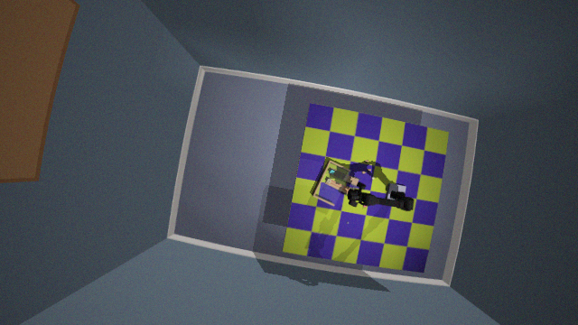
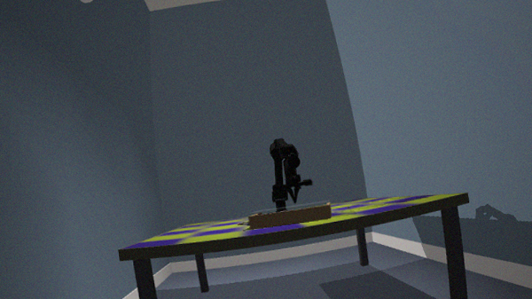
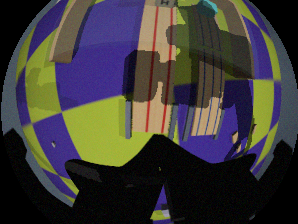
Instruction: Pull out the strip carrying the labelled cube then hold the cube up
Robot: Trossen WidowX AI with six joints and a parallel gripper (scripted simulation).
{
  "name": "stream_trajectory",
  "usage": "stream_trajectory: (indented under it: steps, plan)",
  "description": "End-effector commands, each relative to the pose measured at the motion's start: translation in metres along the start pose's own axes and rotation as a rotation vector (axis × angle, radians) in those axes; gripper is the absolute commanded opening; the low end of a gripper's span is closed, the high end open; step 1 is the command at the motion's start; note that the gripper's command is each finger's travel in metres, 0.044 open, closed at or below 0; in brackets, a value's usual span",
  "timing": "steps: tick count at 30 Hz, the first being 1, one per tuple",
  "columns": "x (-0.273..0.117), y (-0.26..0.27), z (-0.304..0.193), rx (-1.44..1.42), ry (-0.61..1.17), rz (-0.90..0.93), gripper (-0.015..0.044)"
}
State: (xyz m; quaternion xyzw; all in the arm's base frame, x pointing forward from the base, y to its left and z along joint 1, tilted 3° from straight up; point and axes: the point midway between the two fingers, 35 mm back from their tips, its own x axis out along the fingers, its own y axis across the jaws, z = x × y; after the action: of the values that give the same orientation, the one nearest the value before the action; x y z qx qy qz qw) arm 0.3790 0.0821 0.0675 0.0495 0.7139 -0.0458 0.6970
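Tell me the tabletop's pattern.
Purple and yellow-green checkerboard tabletop, clearest in the top view.

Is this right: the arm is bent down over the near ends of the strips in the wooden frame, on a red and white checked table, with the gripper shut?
Not quite. The table is checked purple and yellow-green, not red and white, as the top view shows. The rest holds: the arm is bent down over the near ends of the strips in the wooden frame, and the gripper is shut.

Matt wood-like frame [image 2: 290, 216], checkered tabletop [image 2: 374, 208]
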Motion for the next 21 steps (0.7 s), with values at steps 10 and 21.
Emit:
stream_trajectory:
  steps: [10,21]
  plan:
    - [0.023,0.001,0.001,0.006,0.008,0.000,0.0000]
    - [0.041,0.002,0.001,0.006,0.008,0.000,0.0000]
